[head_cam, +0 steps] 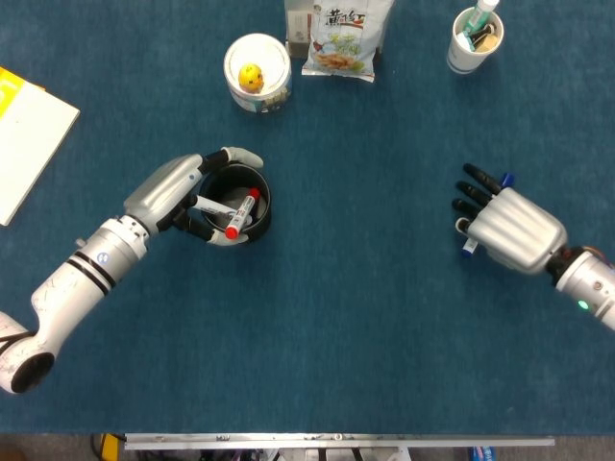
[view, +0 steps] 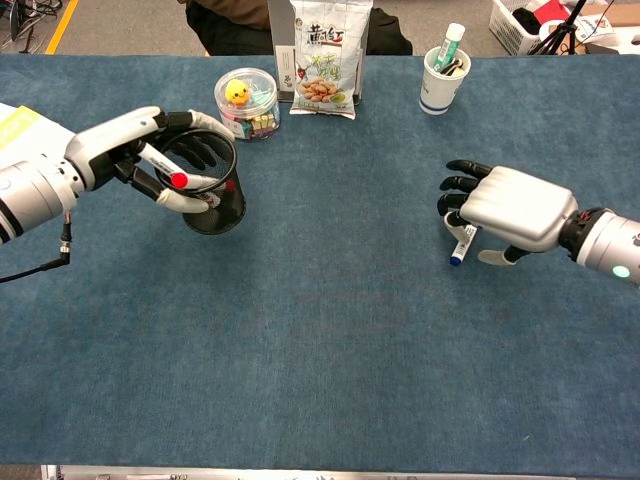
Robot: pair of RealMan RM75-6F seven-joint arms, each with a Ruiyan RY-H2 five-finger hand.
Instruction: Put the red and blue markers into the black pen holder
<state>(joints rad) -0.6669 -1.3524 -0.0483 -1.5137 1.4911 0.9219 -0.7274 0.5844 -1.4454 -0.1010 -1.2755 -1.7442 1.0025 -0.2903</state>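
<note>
The left hand (view: 140,160) gripped the black pen holder, with the red marker (view: 170,175) in it. The right hand (view: 510,210) lay spread, gripping nothing, over the blue marker (view: 458,248), which might roll.

— What covers the table?
— A matt, slightly fuzzy dark blue cloth (view: 330,330). The round black pen holder (view: 213,197) on it looks like fine mesh, dull rather than shiny.
— And the hands?
— The left hand (view: 150,160) has a smooth satin silver shell with black fingers; the right hand (view: 510,212) has a ribbed silver shell.
— Behind the holder?
— A glossy printed snack bag (view: 325,60), a clear plastic tub (view: 247,103), and a white paper-looking cup (view: 440,85).
</note>
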